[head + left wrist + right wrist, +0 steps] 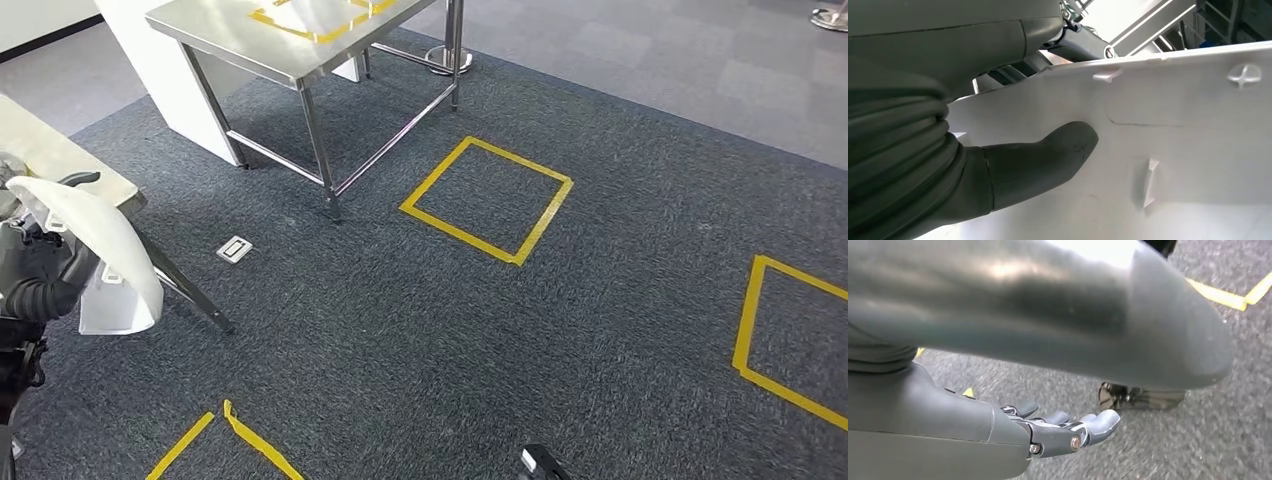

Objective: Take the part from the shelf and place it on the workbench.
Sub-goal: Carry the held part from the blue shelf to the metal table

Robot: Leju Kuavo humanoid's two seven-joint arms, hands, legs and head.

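The part (100, 240) is a white curved plastic shell at the far left of the head view, and my left hand (40, 275) grips it from below. In the left wrist view my thick grey thumb (1048, 160) presses on the part's (1173, 150) inner face, which has small clips and ribs. The steel workbench (230, 40) stands at the top of the head view, several steps away, with a yellow tape outline (310, 25) on its top. My right hand (1063, 432) hangs over the carpet with its fingers apart, holding nothing.
A second table (60, 150) stands at the left edge, its slanted leg (185, 290) beside the part. Yellow tape squares (487, 200) (790, 340) mark the dark carpet. A small floor socket plate (234, 249) lies near the workbench leg (320, 150). A white cabinet (170, 80) stands behind the workbench.
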